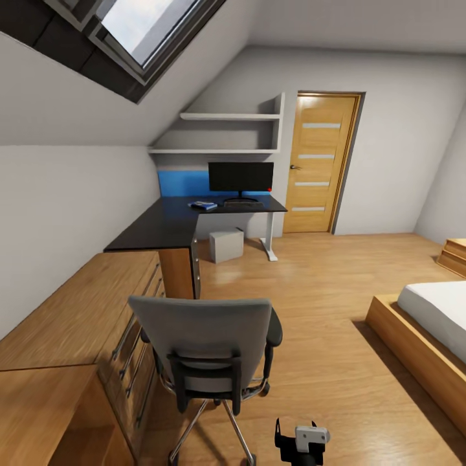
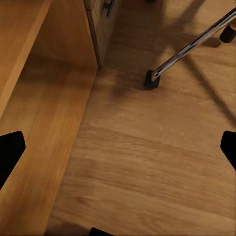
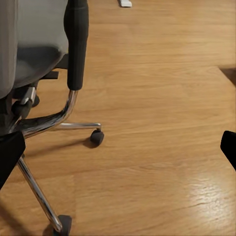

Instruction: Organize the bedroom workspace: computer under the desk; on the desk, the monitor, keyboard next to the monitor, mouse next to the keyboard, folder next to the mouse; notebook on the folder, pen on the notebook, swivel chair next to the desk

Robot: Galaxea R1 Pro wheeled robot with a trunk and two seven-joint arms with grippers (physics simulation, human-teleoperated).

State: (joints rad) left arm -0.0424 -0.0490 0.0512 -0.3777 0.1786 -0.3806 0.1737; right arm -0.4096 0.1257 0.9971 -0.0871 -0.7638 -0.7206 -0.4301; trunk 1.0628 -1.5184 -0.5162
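Swivel chair (image 1: 206, 340) stands just ahead, back toward you, well apart from the bench (image 1: 194, 219) with monitor (image 1: 241, 177) and folder (image 1: 204, 206). Both jaws spread, empty. Push the backrest squarely; steer clear of the drawers (image 1: 133, 323).

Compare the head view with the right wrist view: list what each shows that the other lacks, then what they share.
Head view alone: the desk bearing the monitor, the keyboard and the blue folder; the grey computer box on the floor under it; the door, the skylight, the bed and the wooden drawer unit.

Right wrist view alone: a close look at a chair caster and a small white piece on the floor.

Both: the swivel chair, standing well short of the desk, and the wood floor.
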